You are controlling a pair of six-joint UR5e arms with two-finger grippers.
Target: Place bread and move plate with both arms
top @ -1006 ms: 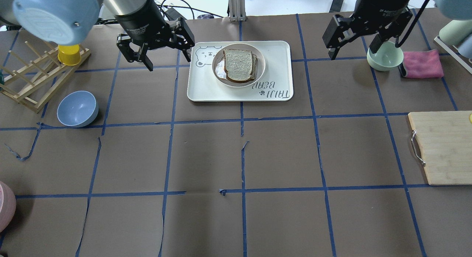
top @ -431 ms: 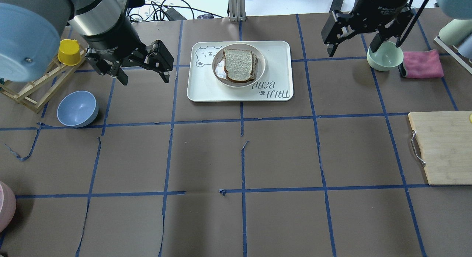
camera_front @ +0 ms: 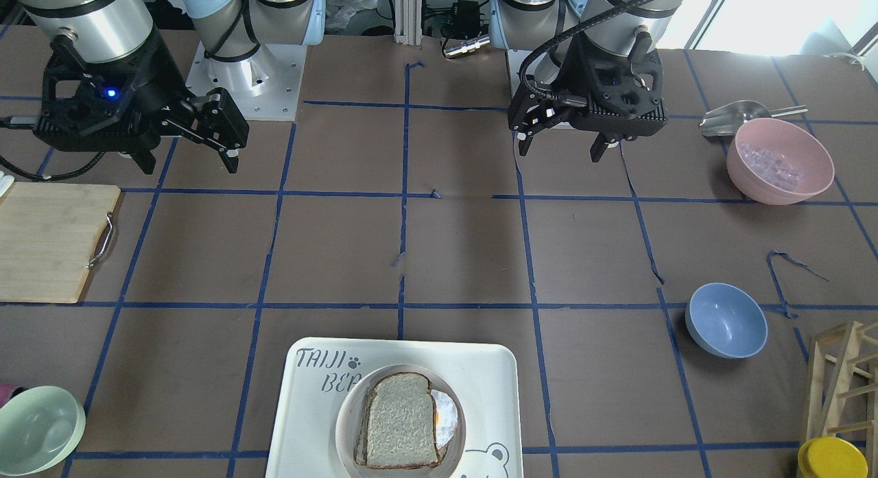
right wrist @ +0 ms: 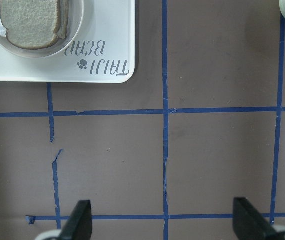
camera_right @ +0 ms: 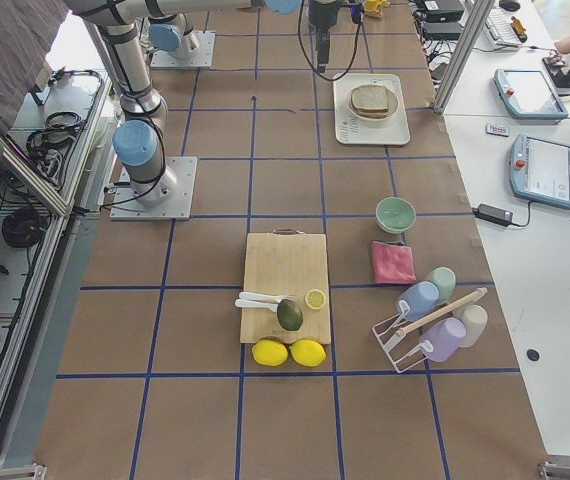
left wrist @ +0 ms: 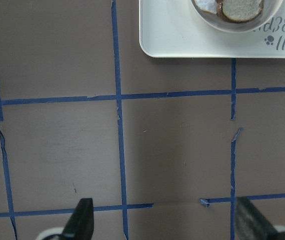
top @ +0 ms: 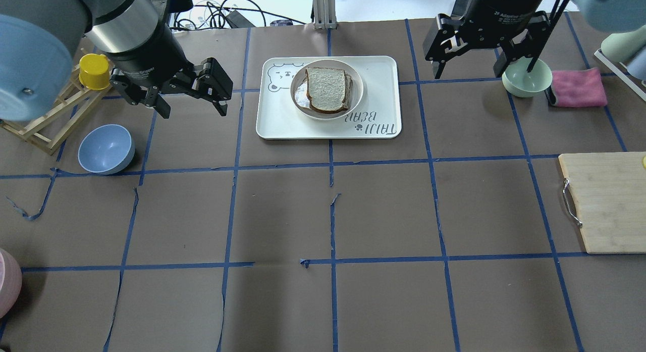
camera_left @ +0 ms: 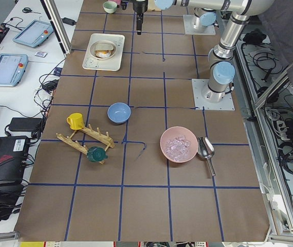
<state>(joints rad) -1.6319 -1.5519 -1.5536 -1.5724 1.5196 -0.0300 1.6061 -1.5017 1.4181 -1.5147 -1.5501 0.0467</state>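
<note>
Hovering left gripper [top: 193, 108]: fingers spread wide, nothing between them. I hold it above bare table, off the tray's left side in the overhead view.
Right gripper [camera_front: 191, 161]: fingers just as wide apart, empty. It hangs above the table off the tray's right side, near the green bowl [top: 527, 79].
Bread [top: 325, 87]: flat on the plate, top of the stack, domed edge toward me. Crust of a second slice [top: 348, 88] shows along one side, and egg [top: 301, 95] white pokes out at the other.
Plate [top: 357, 98]: on the tray [top: 383, 69], between the bear drawing and the lettering, nearer the tray's far edge.
Bread vs. my grippers: between the two, well apart from both, touched by neither. It lies ahead of both sets of fingertips, at the top edge right of centre in my left wrist view and in the top left corner of my right wrist view.
</note>
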